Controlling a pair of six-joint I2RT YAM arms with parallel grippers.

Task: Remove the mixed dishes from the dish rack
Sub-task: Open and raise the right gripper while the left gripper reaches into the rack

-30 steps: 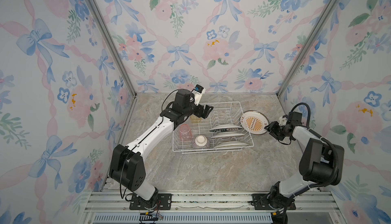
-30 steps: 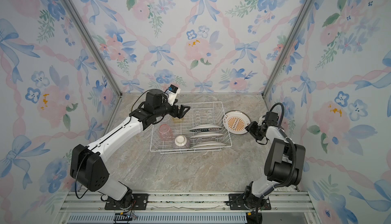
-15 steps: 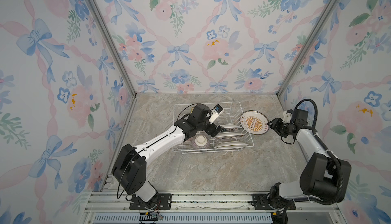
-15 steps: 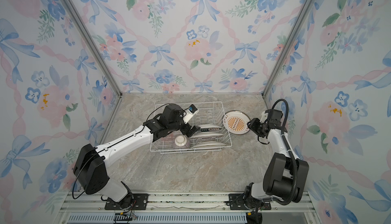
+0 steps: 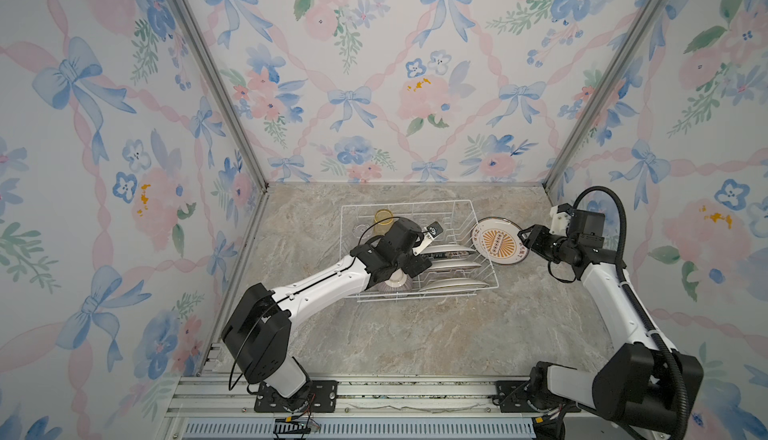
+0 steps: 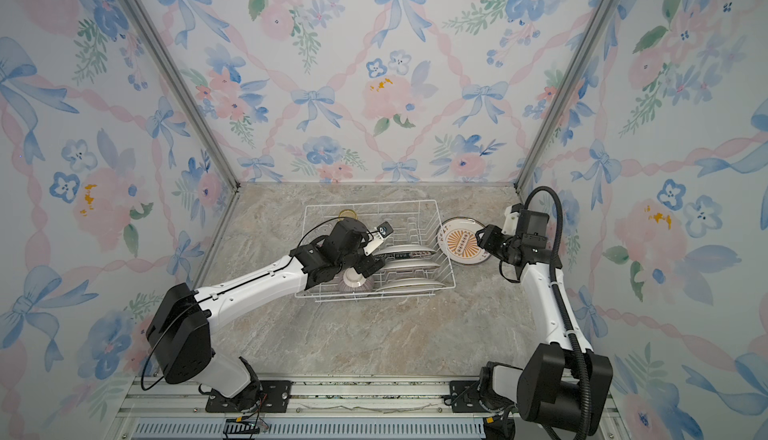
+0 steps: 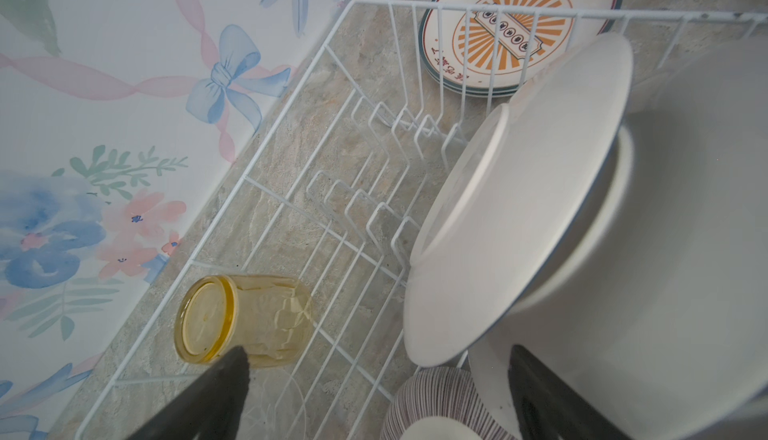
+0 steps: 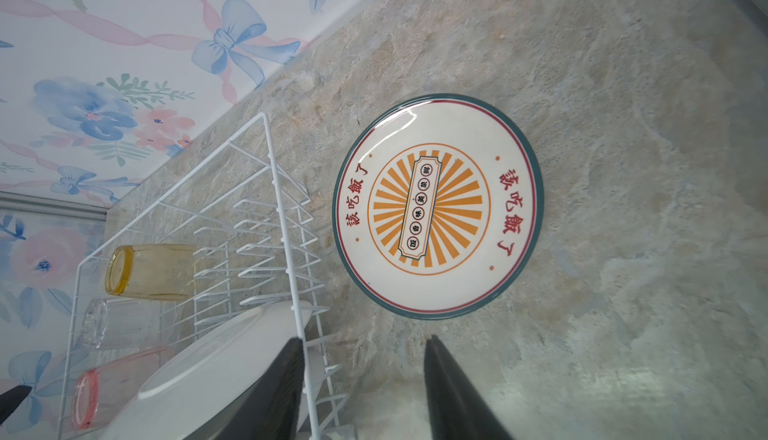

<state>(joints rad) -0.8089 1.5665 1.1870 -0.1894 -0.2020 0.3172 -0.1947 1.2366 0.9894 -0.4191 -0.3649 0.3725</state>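
Left gripper (image 5: 417,266) (image 7: 374,396): hovers above the dish rack (image 5: 407,206) with its jaws spread wide, grasping nothing. In the left wrist view, one finger (image 7: 216,392) shows in front of the yellow tumbler (image 7: 245,319). The second shows in front of the nearest racked plate, and the striped bowl (image 7: 436,400) lies between them.
Right gripper (image 5: 524,237) (image 8: 361,392): hangs well above the table (image 5: 415,334) off the rack's right side. Its jaws are parted and empty, with the tips pointing at the printed plate (image 8: 436,205) and well above its rim.
Dish rack: a white wire basket that sits on the marbled table toward the back wall.
Racked plates (image 5: 453,265) (image 6: 409,250): three stand on edge in the prongs of the rack's right half, one behind another.
Printed plate (image 5: 498,241): lies flat and face up on the table, just beside the rack's right wall. A second rim shows beneath it in the left wrist view.
Yellow tumbler (image 5: 382,217): sits in the rack's far left corner.
Clear tumbler (image 8: 120,323) and pink tumbler (image 8: 112,388): line up after the yellow one along the rack's left side. In both top views the left arm covers the pink one.
Striped bowl (image 5: 392,284): sits upturned with its white foot up, at the rack's front to the left of the plates, under the left gripper.
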